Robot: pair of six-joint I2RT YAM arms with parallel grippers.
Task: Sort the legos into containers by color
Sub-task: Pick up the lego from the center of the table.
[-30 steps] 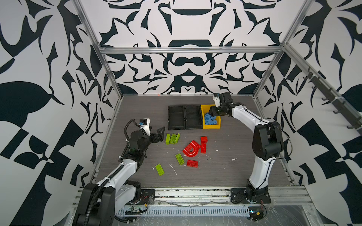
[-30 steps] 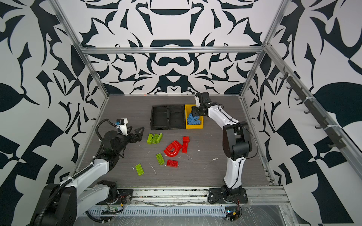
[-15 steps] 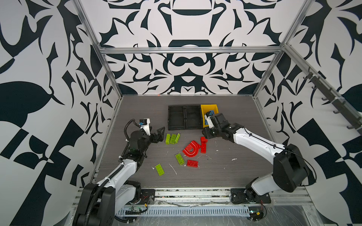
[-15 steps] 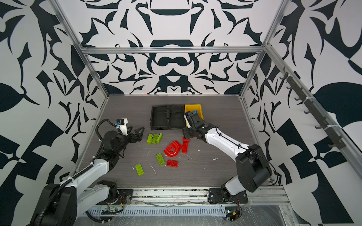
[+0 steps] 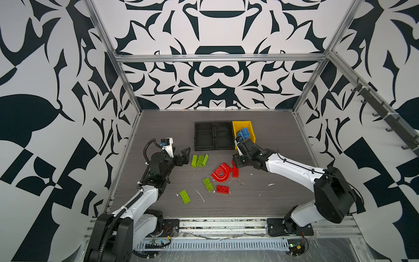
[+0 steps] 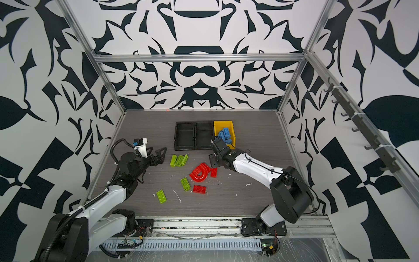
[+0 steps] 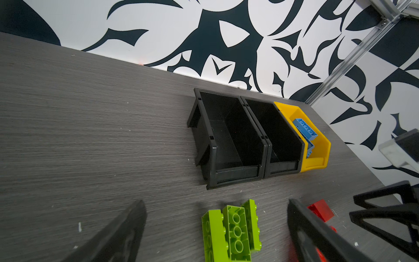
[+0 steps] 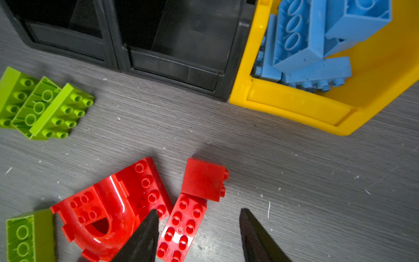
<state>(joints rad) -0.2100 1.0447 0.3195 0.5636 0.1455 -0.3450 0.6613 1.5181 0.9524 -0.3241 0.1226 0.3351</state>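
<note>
Jaws both gape, holding nothing.
Our blue legos lie in the yellow bin at one o'clock; red legos, green legos wait.

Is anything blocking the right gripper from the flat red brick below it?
Nothing visible lies between the right gripper and the flat red brick. The red arch sits close beside it, so one jaw might bump it.

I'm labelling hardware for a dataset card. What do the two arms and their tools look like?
Both arms, left arm and right arm, have white link covers, black joints and black cables along them. The left tool and right tool have black, tapering fingers with triangular open frames. A white camera mount sits at the left wrist.
</note>
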